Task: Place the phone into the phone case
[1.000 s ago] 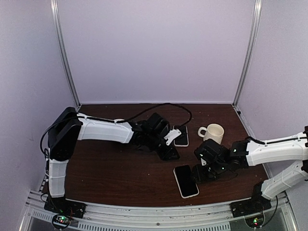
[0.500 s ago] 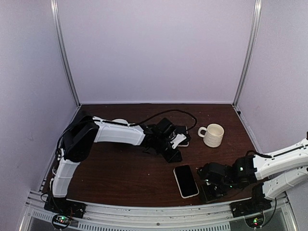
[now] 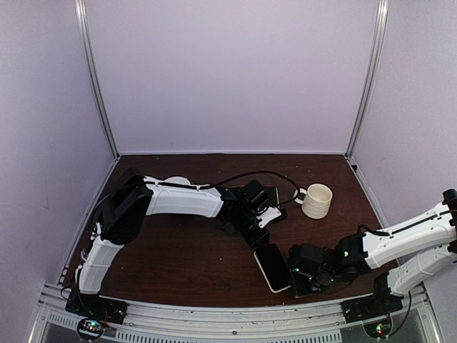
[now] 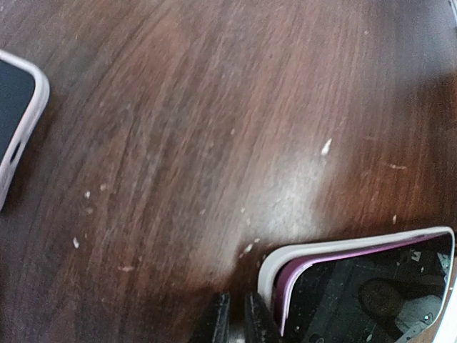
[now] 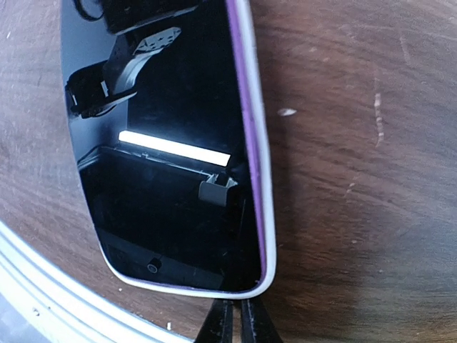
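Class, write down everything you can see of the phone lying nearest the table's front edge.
The phone is a slim slab: glossy black screen, unlit, with a purple edge and a white rim round it. It lies flat, screen up, slightly askew on the brown wooden table. The right claw, shut, sits at its near end; contact unclear.

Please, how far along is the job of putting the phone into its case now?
Looks mostly done: the phone lies screen up inside the white case, whose rim wraps its side and near corner. In hand: nothing; the left gripper and right gripper sit beside it, jaws shut and empty. Remaining: perhaps pressing the corner by the left gripper, where I cannot tell if it is seated.
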You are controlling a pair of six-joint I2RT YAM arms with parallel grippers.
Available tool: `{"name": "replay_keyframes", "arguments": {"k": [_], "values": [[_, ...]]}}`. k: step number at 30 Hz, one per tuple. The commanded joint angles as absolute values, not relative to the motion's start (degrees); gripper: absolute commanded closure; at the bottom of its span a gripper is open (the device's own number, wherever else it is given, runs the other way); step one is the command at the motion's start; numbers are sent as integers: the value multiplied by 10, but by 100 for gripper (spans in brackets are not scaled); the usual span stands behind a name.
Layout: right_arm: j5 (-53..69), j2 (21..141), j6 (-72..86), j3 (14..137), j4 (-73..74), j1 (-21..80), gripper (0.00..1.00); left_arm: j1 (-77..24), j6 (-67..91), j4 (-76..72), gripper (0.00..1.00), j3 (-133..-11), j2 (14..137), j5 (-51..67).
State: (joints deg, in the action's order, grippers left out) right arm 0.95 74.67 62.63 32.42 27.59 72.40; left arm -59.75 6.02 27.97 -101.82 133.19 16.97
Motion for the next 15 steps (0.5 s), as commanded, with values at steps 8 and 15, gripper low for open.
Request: {"name": "replay_keyframes", "arguments": {"k": [8,15], "values": [[-64,777,606,361,229,711,93,-637,44,369,87,-1031,1338,174],[-73,748,600,369,290,708,82,-626,6,414,84,-1030,1315,100]]}}
